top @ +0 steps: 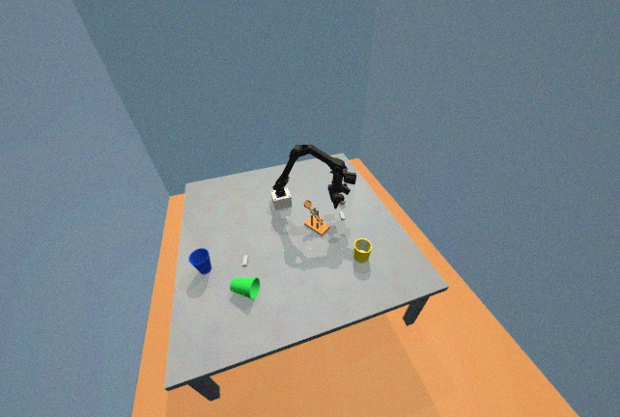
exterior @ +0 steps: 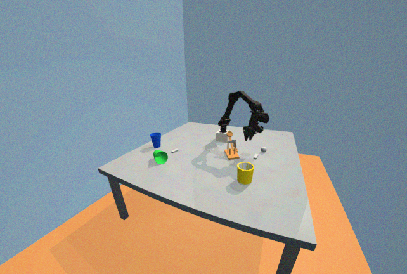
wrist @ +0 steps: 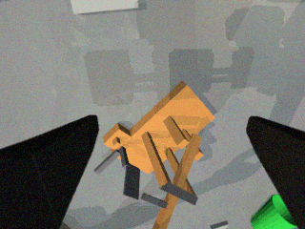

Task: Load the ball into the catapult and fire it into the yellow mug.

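My gripper (top: pixel 335 205) (exterior: pixel 248 139) (wrist: pixel 172 122) is open and empty, pointing down above the table beside the catapult. The orange catapult (top: pixel 317 225) (exterior: pixel 232 155) (wrist: pixel 191 107) stands on its base. Its throwing arm is raised, and the round cup (top: pixel 307 203) (exterior: pixel 229 134) at its end looks empty. The yellow mug (top: pixel 361 254) (exterior: pixel 245 174) stands upright toward the front right. Its bottom is not clearly visible, so I cannot tell whether a ball is inside. A small grey ball (top: pixel 342 202) (exterior: pixel 263 149) lies on the table to the right of the catapult.
A green cup (top: pixel 243 287) (exterior: pixel 160 157) (wrist: pixel 272 215) lies on its side at the left. A blue cup (top: pixel 201 261) (exterior: pixel 156 139) stands beyond it. Small white blocks lie near the green cup (top: pixel 243 287) and right of the catapult. The arm's white base stands behind the catapult.
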Robot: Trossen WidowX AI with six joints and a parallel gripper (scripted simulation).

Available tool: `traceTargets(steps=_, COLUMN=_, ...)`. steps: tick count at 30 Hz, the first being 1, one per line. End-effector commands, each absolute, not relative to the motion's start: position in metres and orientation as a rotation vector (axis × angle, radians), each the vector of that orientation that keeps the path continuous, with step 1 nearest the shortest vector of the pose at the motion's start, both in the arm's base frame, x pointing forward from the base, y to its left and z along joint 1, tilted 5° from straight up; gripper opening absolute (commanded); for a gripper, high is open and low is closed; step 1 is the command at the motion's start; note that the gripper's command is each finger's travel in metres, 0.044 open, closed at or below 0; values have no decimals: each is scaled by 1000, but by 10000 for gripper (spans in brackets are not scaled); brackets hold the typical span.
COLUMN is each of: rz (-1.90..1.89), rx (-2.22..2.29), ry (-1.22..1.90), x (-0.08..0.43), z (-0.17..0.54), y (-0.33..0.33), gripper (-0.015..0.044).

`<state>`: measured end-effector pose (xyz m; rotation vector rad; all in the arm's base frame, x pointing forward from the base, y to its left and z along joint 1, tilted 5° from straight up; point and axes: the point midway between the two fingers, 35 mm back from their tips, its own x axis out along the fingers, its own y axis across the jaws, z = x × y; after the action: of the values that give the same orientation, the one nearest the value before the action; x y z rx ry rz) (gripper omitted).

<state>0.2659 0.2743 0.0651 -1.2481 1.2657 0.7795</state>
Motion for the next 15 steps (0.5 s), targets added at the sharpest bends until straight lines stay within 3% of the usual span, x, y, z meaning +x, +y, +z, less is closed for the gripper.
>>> traceTargets(steps=1, rz=736, rx=-1095, ry=1226, x=295, z=75, y=283, gripper=440)
traceTargets(steps=15, rz=594, rx=-653, ry=1071, x=392, z=117, y=288, gripper=440)
